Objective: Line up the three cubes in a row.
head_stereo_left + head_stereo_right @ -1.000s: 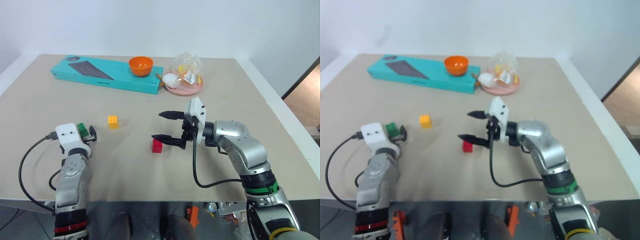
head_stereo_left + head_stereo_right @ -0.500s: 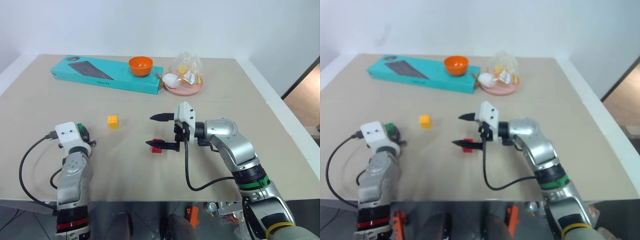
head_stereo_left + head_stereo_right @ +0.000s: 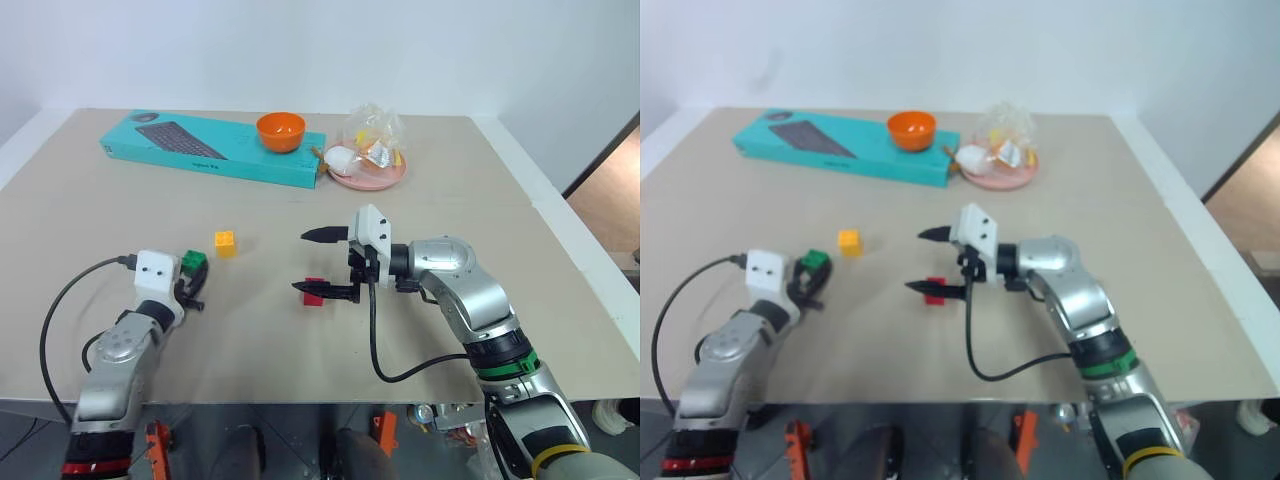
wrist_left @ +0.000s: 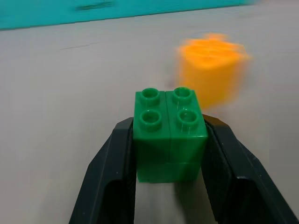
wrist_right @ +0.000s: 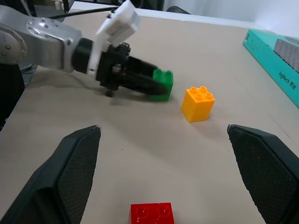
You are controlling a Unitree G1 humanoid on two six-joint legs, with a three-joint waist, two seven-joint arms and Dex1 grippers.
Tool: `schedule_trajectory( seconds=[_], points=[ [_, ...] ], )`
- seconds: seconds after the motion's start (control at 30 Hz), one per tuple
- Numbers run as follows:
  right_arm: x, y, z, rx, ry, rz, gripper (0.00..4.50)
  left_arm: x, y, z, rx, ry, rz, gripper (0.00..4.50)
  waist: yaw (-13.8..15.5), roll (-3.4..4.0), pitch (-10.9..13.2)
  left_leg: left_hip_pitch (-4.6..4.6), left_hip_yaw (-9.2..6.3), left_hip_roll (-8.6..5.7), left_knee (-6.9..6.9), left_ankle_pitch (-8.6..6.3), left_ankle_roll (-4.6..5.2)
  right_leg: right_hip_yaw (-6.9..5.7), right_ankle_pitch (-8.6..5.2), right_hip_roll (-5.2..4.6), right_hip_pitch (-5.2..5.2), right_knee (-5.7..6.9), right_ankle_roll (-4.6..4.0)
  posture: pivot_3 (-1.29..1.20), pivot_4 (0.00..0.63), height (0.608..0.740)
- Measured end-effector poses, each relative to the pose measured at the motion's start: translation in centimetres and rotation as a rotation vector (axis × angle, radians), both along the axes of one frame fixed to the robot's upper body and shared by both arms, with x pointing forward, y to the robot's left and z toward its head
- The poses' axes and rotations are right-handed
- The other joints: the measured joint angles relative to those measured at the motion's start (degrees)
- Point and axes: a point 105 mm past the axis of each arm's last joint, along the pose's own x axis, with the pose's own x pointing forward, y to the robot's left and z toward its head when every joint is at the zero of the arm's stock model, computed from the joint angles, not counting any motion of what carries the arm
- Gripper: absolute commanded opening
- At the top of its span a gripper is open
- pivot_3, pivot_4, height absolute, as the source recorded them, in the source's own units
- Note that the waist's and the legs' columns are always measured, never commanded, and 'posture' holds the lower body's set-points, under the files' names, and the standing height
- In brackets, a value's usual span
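My left gripper (image 3: 195,270) is shut on the green cube (image 3: 194,261), holding it just off the table by its sides; the wrist view shows the green cube (image 4: 170,135) clamped between both black fingers. Just beyond it stands the yellow-orange cube (image 3: 226,243), also visible from the left wrist (image 4: 212,70). Near the table's middle lies the red cube (image 3: 314,291). My right gripper (image 3: 300,262) is open and points left, with the red cube (image 5: 152,214) low between its wide-spread fingers and no contact visible.
A teal keyboard box (image 3: 215,148) lies along the back of the table with an orange bowl (image 3: 281,131) on it. Beside it is a pink plate (image 3: 368,176) carrying a crumpled plastic bag (image 3: 372,135). The table's front edge runs just below both arms.
My left gripper has closed on the green cube and swung right with it, toward the yellow-orange cube. My right gripper shifted left around the red cube, then held still.
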Motion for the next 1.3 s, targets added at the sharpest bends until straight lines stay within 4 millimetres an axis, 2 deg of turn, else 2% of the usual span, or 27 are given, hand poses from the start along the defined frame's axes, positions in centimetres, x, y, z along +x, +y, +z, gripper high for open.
schedule_trajectory(
  seconds=[0.13, 0.23, 0.43, 0.53, 0.9, 1.3],
  points=[
    [-0.1, -0.5, -0.1, -0.017, -0.006, -0.012, 4.50, -2.4, -1.4, -0.1, 0.099, 0.030, -0.324, 1.30, 0.00, 0.04, 0.02, 0.00, 0.01, 0.01, -0.07, 0.00, 0.00, -0.02, -0.03, -0.07, -0.07, 0.00, -0.11, 0.00, 0.150, 0.740],
    [-0.1, -0.9, -0.1, -0.023, -0.005, -0.021, 4.50, -3.4, -3.5, 0.2, 0.110, 0.026, -0.536, 1.30, 0.14, 0.11, 0.06, -0.05, 0.02, 0.00, -0.07, 0.01, 0.00, -0.10, -0.03, -0.10, -0.07, 0.00, -0.12, 0.00, 0.150, 0.740],
    [-0.6, -1.9, -0.5, -0.039, 0.015, -0.039, 4.50, -2.3, -6.7, 1.6, 0.143, -0.027, -0.793, 1.30, 0.08, 0.13, 0.08, -0.15, 0.19, -0.04, -0.02, 0.01, 0.01, -0.03, -0.02, 0.14, -0.13, 0.00, -0.03, 0.00, 0.150, 0.740],
    [-0.7, -2.3, -0.7, -0.041, 0.027, -0.057, 4.50, -1.6, -7.8, 1.4, 0.157, -0.020, -0.885, 1.30, 0.02, 0.13, 0.08, -0.23, 0.33, -0.02, -0.03, 0.00, 0.02, 0.02, -0.03, 0.25, -0.26, 0.01, 0.00, 0.00, 0.150, 0.740],
    [-1.0, -2.9, -0.9, -0.047, 0.023, -0.105, 4.50, 0.8, -7.9, 1.1, 0.230, -0.015, -0.993, 1.30, 0.01, 0.14, 0.09, -0.35, 0.48, -0.01, 0.04, 0.01, 0.02, 0.03, -0.02, 0.29, -0.47, 0.15, 0.04, 0.00, 0.150, 0.740],
    [-0.9, -3.2, -1.0, -0.055, 0.027, -0.128, 4.50, 1.0, -7.4, 0.4, 0.268, 0.007, -1.026, 1.30, -0.02, 0.14, 0.08, -0.35, 0.55, -0.01, 0.09, 0.01, 0.02, 0.06, 0.00, 0.30, -0.53, 0.25, 0.07, 0.00, 0.150, 0.740]
  ],
)
